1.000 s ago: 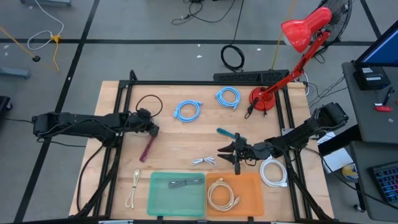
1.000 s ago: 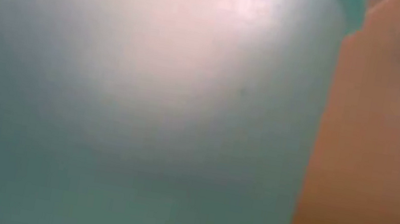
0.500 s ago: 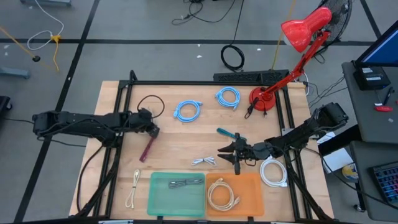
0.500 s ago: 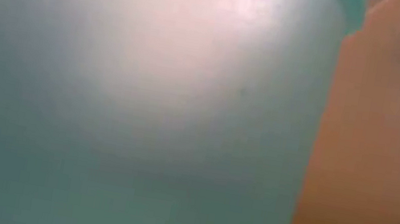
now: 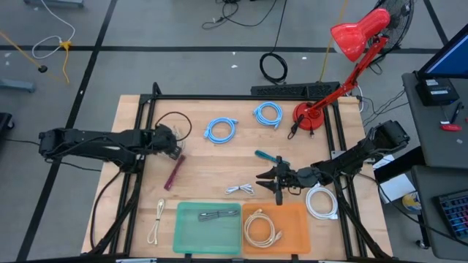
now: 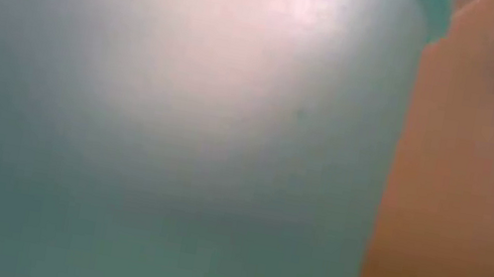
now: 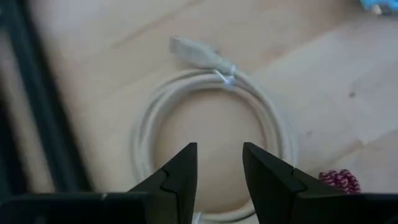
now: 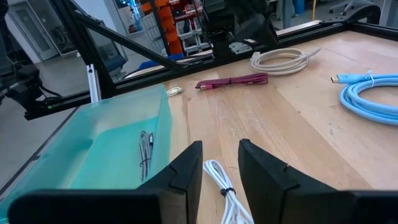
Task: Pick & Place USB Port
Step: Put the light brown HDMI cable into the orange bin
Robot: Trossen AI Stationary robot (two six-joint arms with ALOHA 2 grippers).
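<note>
Since a moment ago, the left gripper (image 5: 175, 146) has pulled back from the maroon cable (image 5: 174, 174) toward the table's (image 5: 219, 164) left rear, and now I see it hovering over the coiled cable (image 7: 211, 137) at that corner. In my left wrist view its fingers (image 7: 177, 177) stand apart with a narrow gap and nothing between them; the beige coil lies flat on the table below, its plug (image 7: 196, 53) pointing away from the coil.

I use the green bin (image 5: 208, 226) at the table's front edge as my landmark. The maroon cable lies just behind and left of the bin, straight, its long axis running diagonally from near the bin's left rear corner up toward the left gripper. The small white cable (image 5: 240, 189) lies just behind the bin's right rear corner, its bundle running roughly left to right. A grey cable (image 5: 218, 214) already lies inside the bin, lengthwise along it.

The right gripper (image 5: 265, 182) is held well above the table just right of the white cable, behind the orange bin (image 5: 276, 228) that touches the green bin's right side. From the right wrist view its fingers (image 8: 183, 171) are slightly apart and empty, with the white cable (image 8: 227, 193) lying between and just ahead of them.

The low view shows only the bin walls.
</note>
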